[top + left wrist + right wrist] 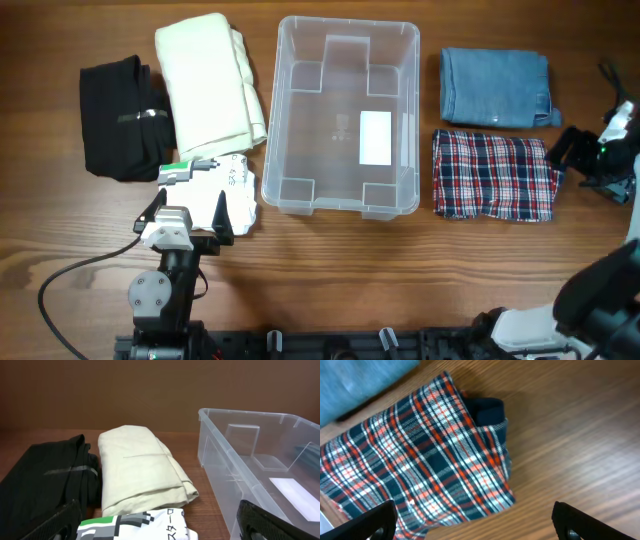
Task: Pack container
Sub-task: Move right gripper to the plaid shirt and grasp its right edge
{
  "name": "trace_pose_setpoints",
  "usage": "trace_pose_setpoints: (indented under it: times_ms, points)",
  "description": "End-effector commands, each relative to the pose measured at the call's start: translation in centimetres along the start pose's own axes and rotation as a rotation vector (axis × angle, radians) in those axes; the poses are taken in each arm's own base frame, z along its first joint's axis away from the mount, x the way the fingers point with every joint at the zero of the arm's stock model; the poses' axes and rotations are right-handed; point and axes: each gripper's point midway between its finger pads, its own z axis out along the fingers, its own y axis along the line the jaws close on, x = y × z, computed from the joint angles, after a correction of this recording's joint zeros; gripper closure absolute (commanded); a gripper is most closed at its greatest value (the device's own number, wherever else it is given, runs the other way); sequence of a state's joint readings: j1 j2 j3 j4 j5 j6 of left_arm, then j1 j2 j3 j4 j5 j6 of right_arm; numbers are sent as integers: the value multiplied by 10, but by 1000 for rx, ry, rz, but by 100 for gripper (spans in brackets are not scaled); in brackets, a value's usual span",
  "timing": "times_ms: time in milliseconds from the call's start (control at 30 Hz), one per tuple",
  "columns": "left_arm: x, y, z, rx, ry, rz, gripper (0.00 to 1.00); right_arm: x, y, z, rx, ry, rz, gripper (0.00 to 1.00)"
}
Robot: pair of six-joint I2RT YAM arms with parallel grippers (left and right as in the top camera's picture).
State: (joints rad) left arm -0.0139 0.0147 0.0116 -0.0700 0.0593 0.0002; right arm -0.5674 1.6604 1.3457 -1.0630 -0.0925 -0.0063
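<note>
1. You have not packed anything yet. The container (325, 140) stands upright and open at the middle of the table (400, 280), toward the far edge. Inside it shows only its own moulded ribs and the white label (375, 137) on its base.
2. Every folded piece of clothing lies outside the container, flat on the table, so I judge the whole job is still ahead of you.
3. Your left gripper (190, 208) hangs over the near edge of the white printed garment (228, 190), just beside the container's near-left corner. In the left wrist view its jaws stand wide apart, with that garment low between them and nothing clamped.
4. Your right gripper (585, 160) sits at the right-hand edge of the plaid garment (493, 174). In the right wrist view its jaws are also spread wide, one on each side of the frame, above the plaid corner and bare wood. They hold nothing.
5. Count: one container and five folded garments.
   - Three lie to its left: the black garment (120, 118), the cream garment (205, 85) and the white printed one.
   - Two lie to its right: the blue denim garment (495, 87) farther back and the plaid one nearer you.
6. By my reading, all five garments are left to pack. The white printed one and the plaid one are closest to your grippers.
</note>
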Motion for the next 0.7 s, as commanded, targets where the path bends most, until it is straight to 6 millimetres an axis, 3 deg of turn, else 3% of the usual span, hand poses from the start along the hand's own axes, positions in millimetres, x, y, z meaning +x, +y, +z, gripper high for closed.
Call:
trace_pose_setpoints:
  times_ms: [0, 267, 467, 667]
  points:
    - [3, -4, 0, 22, 9, 18, 0, -10, 6, 18, -51, 15, -44, 0]
    - [3, -4, 0, 22, 9, 18, 0, -15, 7, 56, -80, 42, -66, 0]
    - [3, -4, 0, 22, 9, 18, 0, 2, 4, 92, -86, 101, -59, 0]
    - [3, -4, 0, 22, 9, 18, 0, 14, 12, 114, -137, 147, -47, 0]
